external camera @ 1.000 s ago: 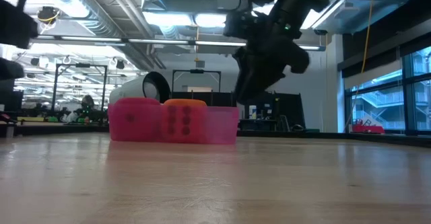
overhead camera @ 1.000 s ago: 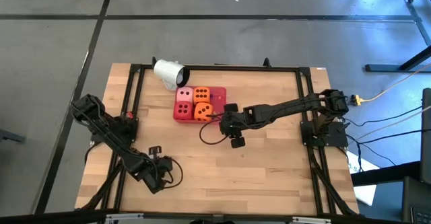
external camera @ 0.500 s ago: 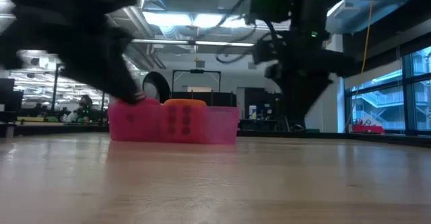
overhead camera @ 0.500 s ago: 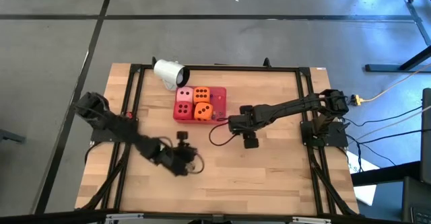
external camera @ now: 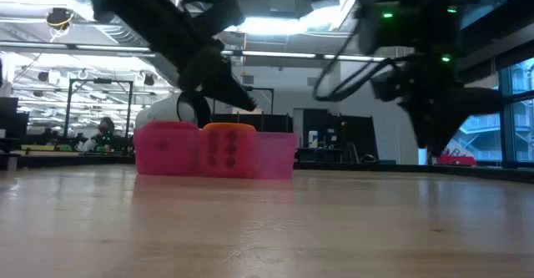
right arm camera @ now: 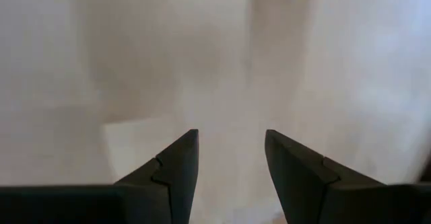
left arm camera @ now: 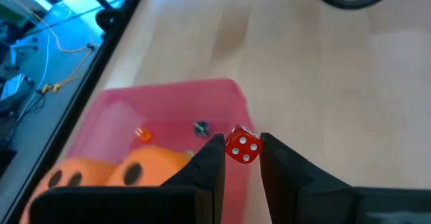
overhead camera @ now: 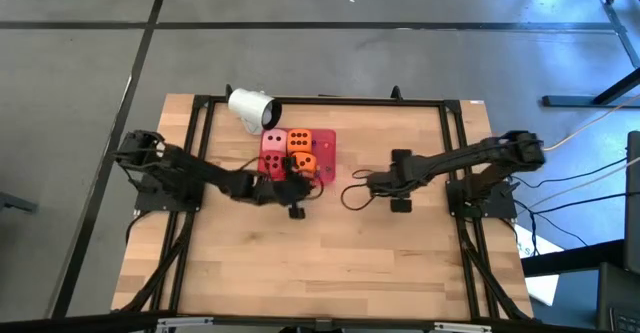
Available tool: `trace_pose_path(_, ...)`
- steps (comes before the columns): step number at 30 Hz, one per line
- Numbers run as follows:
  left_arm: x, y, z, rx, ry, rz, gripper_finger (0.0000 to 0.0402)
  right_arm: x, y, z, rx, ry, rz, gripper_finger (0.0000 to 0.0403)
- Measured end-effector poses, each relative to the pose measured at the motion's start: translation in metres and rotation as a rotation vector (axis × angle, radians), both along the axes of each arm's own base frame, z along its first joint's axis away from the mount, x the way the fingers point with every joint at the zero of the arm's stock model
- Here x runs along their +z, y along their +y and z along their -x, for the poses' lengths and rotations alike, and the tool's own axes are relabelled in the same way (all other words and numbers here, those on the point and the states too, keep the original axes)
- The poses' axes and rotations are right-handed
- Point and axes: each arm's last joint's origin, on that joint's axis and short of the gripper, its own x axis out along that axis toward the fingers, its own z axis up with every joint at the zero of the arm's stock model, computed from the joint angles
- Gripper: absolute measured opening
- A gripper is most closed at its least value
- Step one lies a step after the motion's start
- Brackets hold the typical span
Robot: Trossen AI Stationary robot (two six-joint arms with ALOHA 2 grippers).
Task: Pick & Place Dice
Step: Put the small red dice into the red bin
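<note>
A flat red tray (overhead camera: 325, 145) lies on the table's far middle and carries a pale pink die (overhead camera: 273, 141), a red die (overhead camera: 272, 162) and two orange dice (overhead camera: 298, 141) (overhead camera: 304, 164). My left gripper (overhead camera: 300, 185) reaches in over the tray's near right corner. It is shut on a much smaller red die with white pips (left arm camera: 242, 147). My right gripper (overhead camera: 372, 183) hangs open over bare wood to the right of the tray and holds nothing. A white cup (overhead camera: 252, 108) lies on its side just beyond the tray. My left gripper pinches the tiny red die (left arm camera: 242, 147) between its two fingertips (left arm camera: 214, 155), at their free ends. The die is lifted clear and hangs over the tray's floor (left arm camera: 168, 106) near a corner. The arm slants down from the table's left side.
Two tiny bits, one orange (left arm camera: 141, 134) and one grey (left arm camera: 201, 128), lie on the tray floor beside the big orange dice (left arm camera: 101, 178). A black cable loops at the right wrist (overhead camera: 353, 195). Bare wood fills the table's near half, and a black frame runs along the edges.
My left gripper has swept from the table's near left part toward the far edge and to the right, ending over the tray's near right corner. My right gripper has drawn back from beside the tray toward the table's right edge. The tray and its dice have stayed put.
</note>
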Motion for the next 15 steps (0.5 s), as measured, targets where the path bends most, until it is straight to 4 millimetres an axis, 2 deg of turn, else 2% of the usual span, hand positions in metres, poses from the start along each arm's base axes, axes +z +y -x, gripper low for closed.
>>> trace_pose_path(3, 0.004, 0.017, -0.005, -0.025, -0.028, -0.003, 0.0068, 0.002, -0.004, 0.023, -0.044, -0.074, 0.066, 0.0171)
trace_pose_path(7, 0.013, 0.040, -0.012, -0.036, -0.129, 0.016, 0.0068, 0.011, -0.006, 0.048, -0.050, -0.184, 0.063, 0.0171)
trace_pose_path(11, 0.019, 0.061, -0.014, -0.049, -0.218, 0.089, 0.0068, 0.029, -0.007, 0.055, -0.042, -0.389, 0.036, 0.0171)
trace_pose_path(15, 0.019, 0.081, -0.013, -0.027, -0.223, 0.107, 0.0068, 0.046, -0.007, 0.057, 0.008, -0.533, 0.028, 0.0171)
